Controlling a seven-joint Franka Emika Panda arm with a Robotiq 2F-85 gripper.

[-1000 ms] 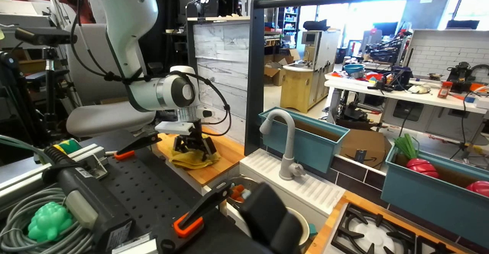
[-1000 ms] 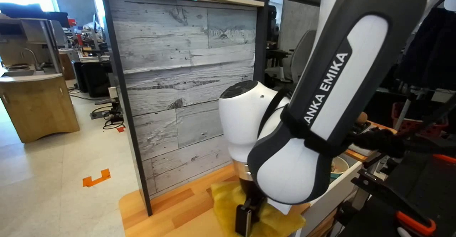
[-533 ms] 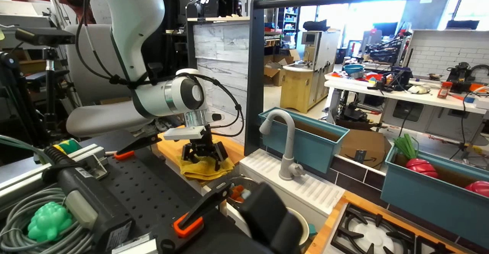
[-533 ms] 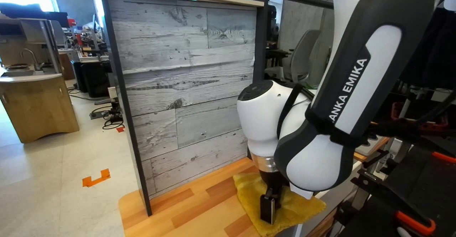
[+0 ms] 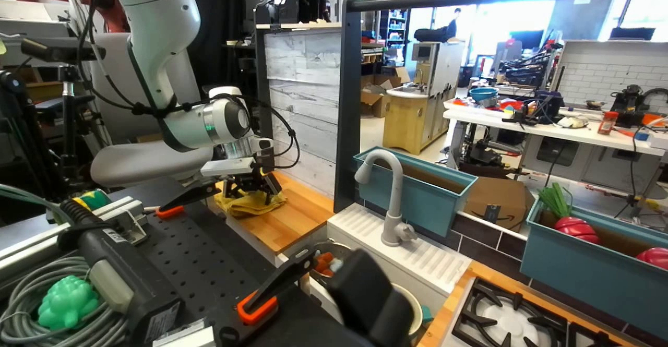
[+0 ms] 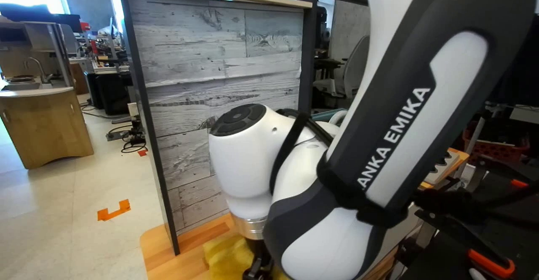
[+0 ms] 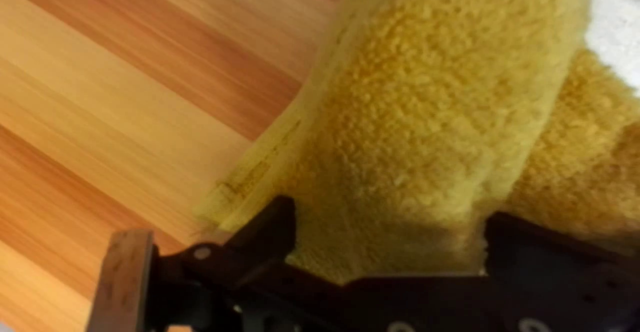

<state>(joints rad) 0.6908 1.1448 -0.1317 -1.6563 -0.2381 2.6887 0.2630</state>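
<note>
A fuzzy yellow cloth [image 7: 425,102], partly folded, lies on the wooden countertop [image 7: 125,97] in the wrist view. My gripper [image 7: 390,209] is pressed down over it, with its black fingers [image 7: 280,227] spread wide and cloth showing between them. The tips appear to touch the cloth; no pinch on it is visible. In an exterior view the gripper [image 5: 250,193] stands on the cloth [image 5: 245,205] near the left end of the counter. The arm hides most of the gripper and part of the cloth [image 6: 229,257] in an exterior view.
A whitewashed wooden panel [image 6: 223,82] rises behind the counter. Beside it are a white sink with a grey faucet [image 5: 394,201], a pot [image 5: 331,258] with orange pieces, teal planters [image 5: 417,190] and a stove [image 5: 514,315]. A black perforated board [image 5: 203,253] with orange-tipped clamps runs alongside.
In an exterior view the gripper and cloth first shift right toward the sink, then back left past where they started. The cloth slides along with the gripper, whose jaws stay wide.
</note>
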